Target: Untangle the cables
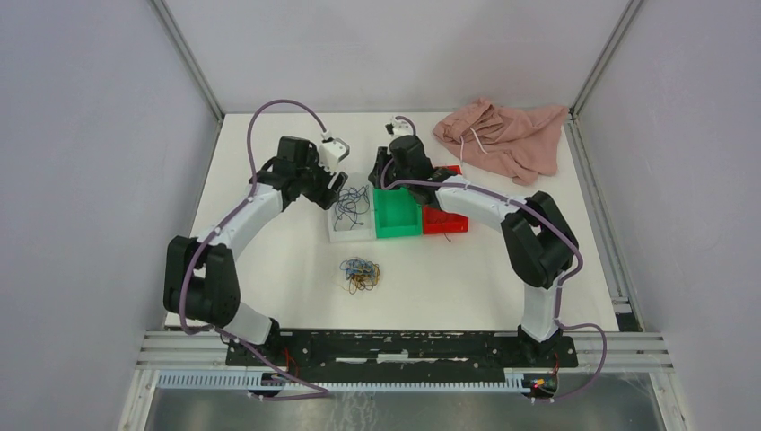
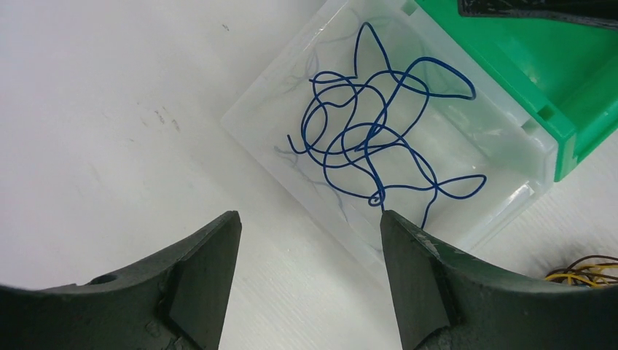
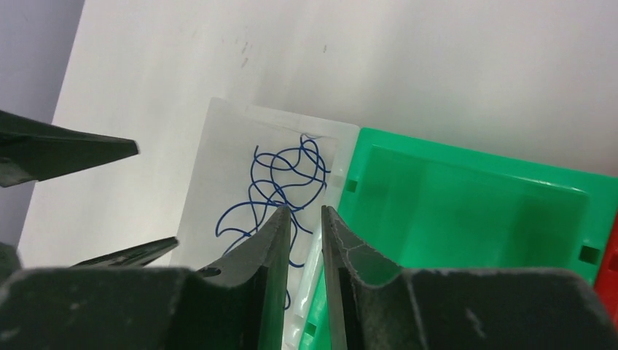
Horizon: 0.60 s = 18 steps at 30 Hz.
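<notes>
A loose blue cable (image 1: 351,205) lies in a clear bin (image 1: 339,232). It also shows in the left wrist view (image 2: 372,131) and the right wrist view (image 3: 280,179). A clump of blue, yellow-orange and dark cables (image 1: 360,275) lies on the table nearer the arms; its edge shows in the left wrist view (image 2: 587,271). My left gripper (image 1: 336,186) (image 2: 310,219) is wide open and empty above the bin's left rim. My right gripper (image 1: 386,172) (image 3: 306,211) hovers over the wall between the clear and green bins, jaws a narrow gap apart, holding nothing.
A green bin (image 1: 397,214) (image 2: 539,65) (image 3: 466,197) stands against the clear bin, with a red bin (image 1: 446,220) to its right. A pink cloth (image 1: 502,135) with a white drawstring lies at the back right. My left gripper's fingers (image 3: 73,149) show in the right wrist view.
</notes>
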Each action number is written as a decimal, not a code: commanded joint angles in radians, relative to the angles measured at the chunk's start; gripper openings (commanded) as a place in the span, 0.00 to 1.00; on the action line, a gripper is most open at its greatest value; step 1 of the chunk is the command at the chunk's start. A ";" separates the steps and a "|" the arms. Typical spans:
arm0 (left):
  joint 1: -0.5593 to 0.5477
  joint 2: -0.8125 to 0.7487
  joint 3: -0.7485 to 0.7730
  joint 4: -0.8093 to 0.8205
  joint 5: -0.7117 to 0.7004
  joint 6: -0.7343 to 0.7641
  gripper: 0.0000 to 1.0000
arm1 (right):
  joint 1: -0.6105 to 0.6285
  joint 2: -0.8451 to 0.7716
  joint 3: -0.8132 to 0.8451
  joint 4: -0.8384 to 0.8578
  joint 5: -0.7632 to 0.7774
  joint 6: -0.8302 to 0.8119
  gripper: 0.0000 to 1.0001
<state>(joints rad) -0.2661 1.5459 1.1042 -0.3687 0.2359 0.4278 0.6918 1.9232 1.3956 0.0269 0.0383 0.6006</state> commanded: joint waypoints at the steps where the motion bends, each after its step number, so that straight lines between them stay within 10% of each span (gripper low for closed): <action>1: -0.002 -0.101 -0.010 -0.032 -0.003 0.026 0.78 | 0.006 -0.072 0.000 -0.015 0.038 -0.039 0.29; 18: 0.099 -0.194 0.136 -0.319 0.204 0.026 0.99 | 0.087 0.053 0.112 -0.112 0.043 -0.180 0.28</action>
<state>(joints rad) -0.1734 1.4479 1.2461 -0.5980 0.3038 0.3981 0.7765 2.0159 1.4891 -0.0879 0.0544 0.4877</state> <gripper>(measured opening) 0.991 0.241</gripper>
